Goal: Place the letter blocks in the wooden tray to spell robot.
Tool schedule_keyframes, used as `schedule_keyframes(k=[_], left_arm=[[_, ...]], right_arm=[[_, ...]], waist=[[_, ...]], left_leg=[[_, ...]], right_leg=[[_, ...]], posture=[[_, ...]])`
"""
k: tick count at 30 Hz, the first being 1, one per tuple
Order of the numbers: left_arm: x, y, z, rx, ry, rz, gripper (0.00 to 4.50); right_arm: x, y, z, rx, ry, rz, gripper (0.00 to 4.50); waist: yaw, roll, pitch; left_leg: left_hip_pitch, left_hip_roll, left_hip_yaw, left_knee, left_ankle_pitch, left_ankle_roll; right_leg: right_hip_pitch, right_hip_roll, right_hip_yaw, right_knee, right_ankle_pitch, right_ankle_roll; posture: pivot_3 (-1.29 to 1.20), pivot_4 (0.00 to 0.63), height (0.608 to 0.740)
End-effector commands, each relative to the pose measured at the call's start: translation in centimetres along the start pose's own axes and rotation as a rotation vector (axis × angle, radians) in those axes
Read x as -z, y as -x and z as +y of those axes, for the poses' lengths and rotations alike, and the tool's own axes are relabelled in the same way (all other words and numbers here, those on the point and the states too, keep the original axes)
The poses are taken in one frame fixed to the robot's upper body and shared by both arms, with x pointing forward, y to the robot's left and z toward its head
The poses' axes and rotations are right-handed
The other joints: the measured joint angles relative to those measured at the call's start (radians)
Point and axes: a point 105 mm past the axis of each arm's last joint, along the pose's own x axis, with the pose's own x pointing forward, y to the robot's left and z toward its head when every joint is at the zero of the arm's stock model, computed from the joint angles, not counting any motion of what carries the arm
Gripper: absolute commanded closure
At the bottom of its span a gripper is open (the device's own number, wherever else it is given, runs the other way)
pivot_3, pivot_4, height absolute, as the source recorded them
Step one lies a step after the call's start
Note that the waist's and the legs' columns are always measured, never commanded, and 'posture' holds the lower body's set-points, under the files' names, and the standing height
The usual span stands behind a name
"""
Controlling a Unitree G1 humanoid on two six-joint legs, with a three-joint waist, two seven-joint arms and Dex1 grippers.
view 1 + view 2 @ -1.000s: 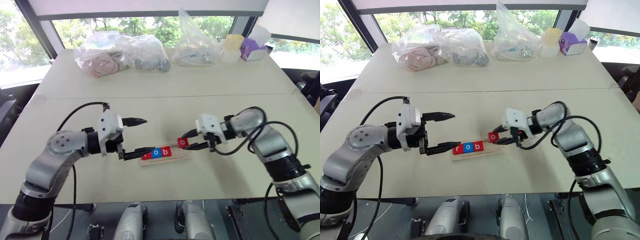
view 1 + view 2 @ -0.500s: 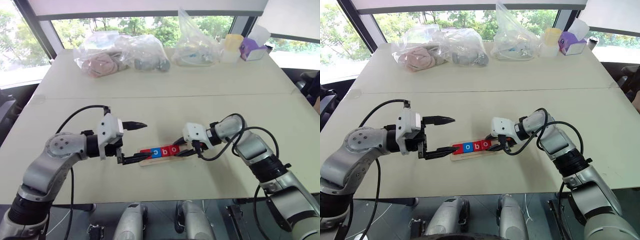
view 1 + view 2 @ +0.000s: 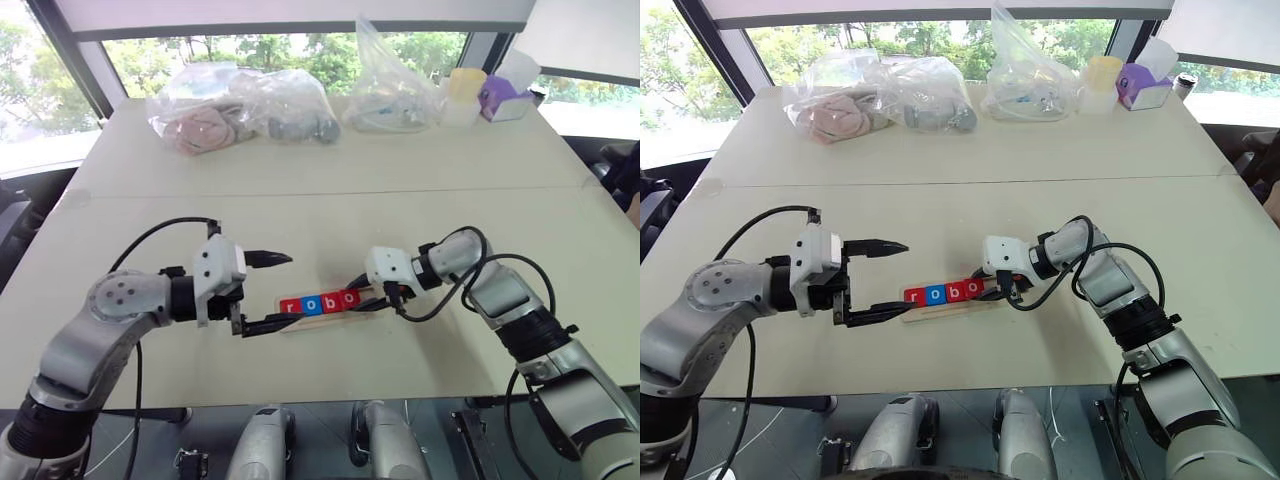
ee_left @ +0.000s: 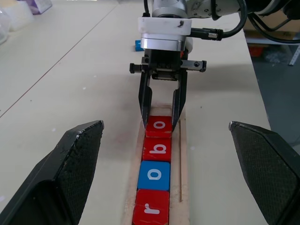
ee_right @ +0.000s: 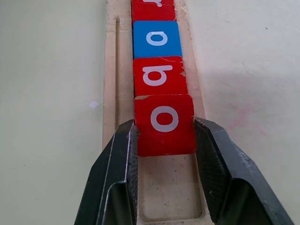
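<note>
The wooden tray (image 3: 368, 303) lies in front of me, with letter blocks in its slot: red r (image 3: 291, 306), blue o (image 3: 311, 304), red b (image 3: 330, 301) and red o (image 3: 349, 297). My right gripper (image 5: 164, 127) is shut on that last red o (image 5: 164, 123), which sits in the slot against the b (image 5: 160, 76). My left gripper (image 3: 290, 288) stands open at the tray's left end. One finger is beside the r and nothing is between the fingers. Another blue tile (image 4: 137, 45) lies on the table behind the right gripper.
Several clear plastic bags (image 3: 240, 110) lie along the far side of the table, with a yellow cup (image 3: 466, 88) and a purple box (image 3: 505, 97) at the far right. A bare stretch of the slot (image 5: 168, 197) lies beyond the last block.
My right gripper came down and to the left with the red o, from above the tray's right end into the slot beside the b. The left gripper moved slightly toward the table's near edge.
</note>
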Motion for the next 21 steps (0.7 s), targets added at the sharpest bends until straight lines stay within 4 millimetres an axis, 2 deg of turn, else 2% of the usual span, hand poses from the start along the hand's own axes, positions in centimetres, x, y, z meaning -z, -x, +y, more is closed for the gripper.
schedule_keyframes(k=[1, 21], left_arm=[[-1.03, 0.15, -0.19, 0.001, -0.045, -0.026, 0.00], [-0.65, 0.12, 0.03, 0.006, -0.047, -0.028, 0.00]], right_arm=[[-0.57, 0.36, -0.44, 0.008, 0.026, -0.004, 3.36], [-0.87, 0.79, -0.81, 0.014, 0.015, -0.009, 3.36]], waist=[[0.000, 0.000, 0.000], [0.000, 0.000, 0.000]], left_leg=[[0.000, 0.000, 0.000, 0.000, 0.000, 0.000], [0.000, 0.000, 0.000, 0.000, 0.000, 0.000]], right_leg=[[0.000, 0.000, 0.000, 0.000, 0.000, 0.000], [0.000, 0.000, 0.000, 0.000, 0.000, 0.000]], posture=[[0.00, 0.150, 0.740], [0.00, 0.150, 0.740]])
